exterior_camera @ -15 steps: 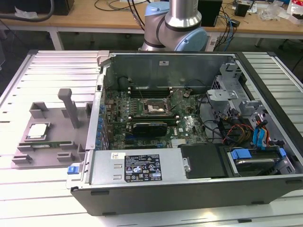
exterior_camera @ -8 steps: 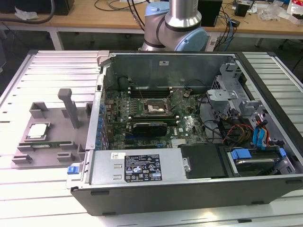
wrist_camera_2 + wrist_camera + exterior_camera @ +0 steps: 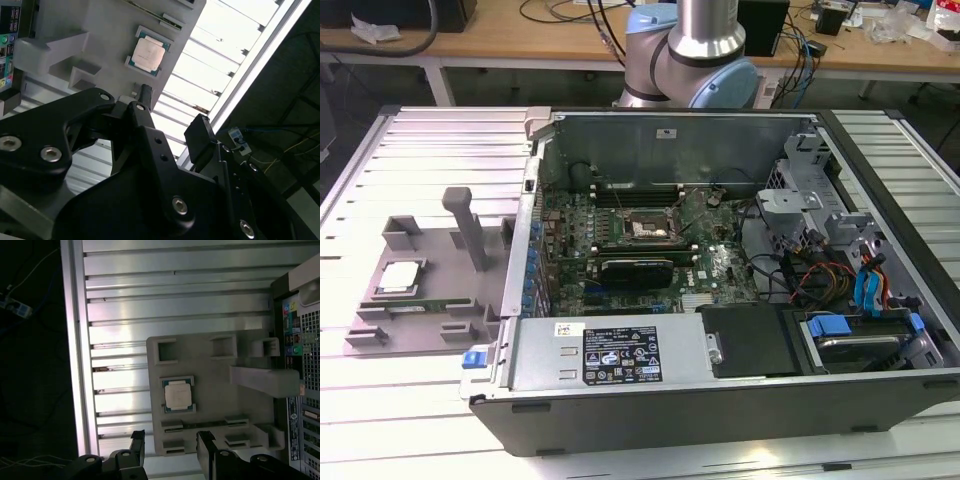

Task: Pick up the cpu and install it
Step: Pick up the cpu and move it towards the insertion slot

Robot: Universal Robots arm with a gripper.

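The grey moulded plastic holder (image 3: 215,390) lay just ahead of the black two-fingered gripper (image 3: 171,436), whose fingers stood apart and empty. In a recess beyond the fingertips sat the small square silver-topped cpu (image 3: 178,394), plate upward. It was likely light, stiff and fragile, and best pinched by opposite edges. Being square, it had no long axis.

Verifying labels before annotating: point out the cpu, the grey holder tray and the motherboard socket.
cpu (image 3: 178,394): first wrist view, centre of metal top plate.
grey holder tray (image 3: 210,385): first wrist view, bare flat surface.
motherboard socket (image 3: 650,228): exterior view, socket centre.
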